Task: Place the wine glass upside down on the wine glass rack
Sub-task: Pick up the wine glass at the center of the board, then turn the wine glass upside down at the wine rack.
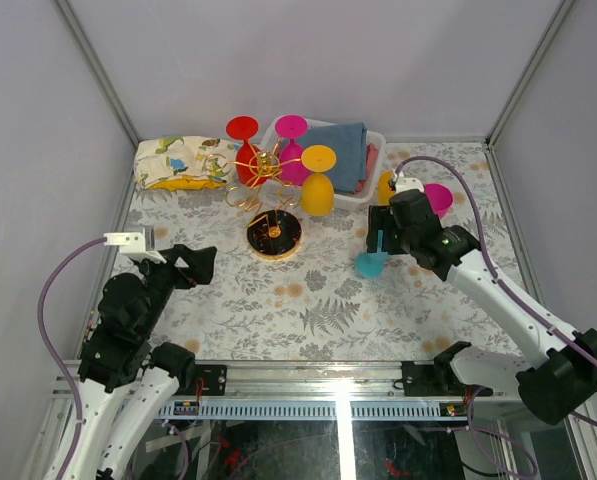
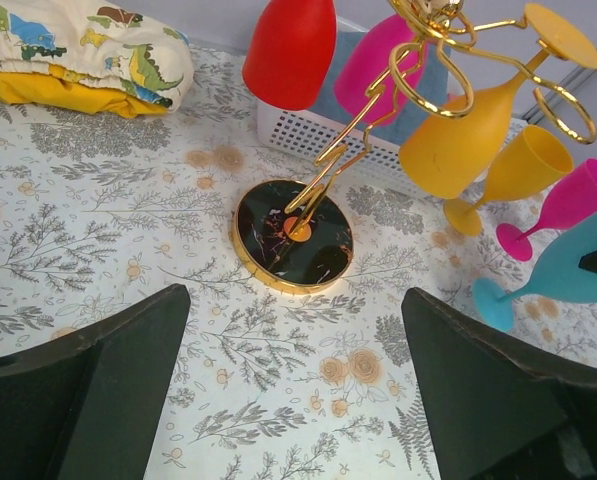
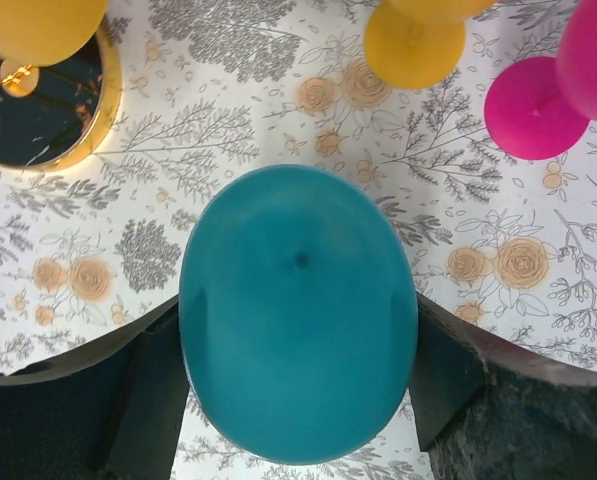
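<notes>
Right of the wine glass rack (image 1: 274, 234), the right hand (image 1: 380, 240) clasps the teal wine glass (image 1: 370, 264) by its bowl, likely light, slick plastic; left hand (image 1: 200, 264) gapes empty

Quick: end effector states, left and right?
Left end effector: open, empty.
Right end effector: closed on the teal wine glass.

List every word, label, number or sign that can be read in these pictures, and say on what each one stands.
No text can be read in any view.
The cloth bears dinosaur pictures only, no words.
The tablecloth bears a flower print only.
The teal glass and the rack base show no label.
On the rail, any marking is too small to read.
</notes>
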